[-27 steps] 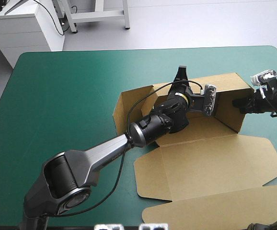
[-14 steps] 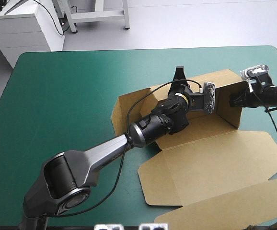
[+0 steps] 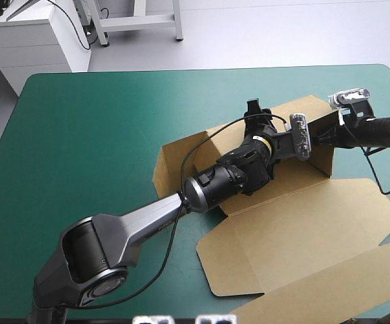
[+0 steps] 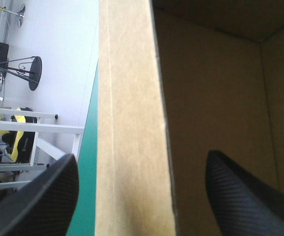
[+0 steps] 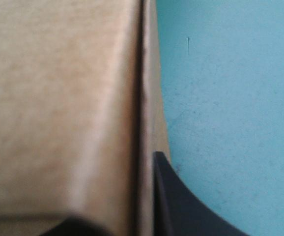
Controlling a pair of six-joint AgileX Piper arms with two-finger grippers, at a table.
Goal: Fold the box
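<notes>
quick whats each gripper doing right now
left gripper: open, fingers either side of a raised wall of the box.
right gripper: shut on the box, at a wall's edge.

Box [image 3: 296, 229]: brown matt board, slightly fibrous. Cover [image 3: 100, 128]: teal-green, matt, smooth. Black fingers [image 4: 240, 196]: fine woven texture, dull sheen. Left arm [image 3: 134, 226]: smooth grey, satin.
</notes>
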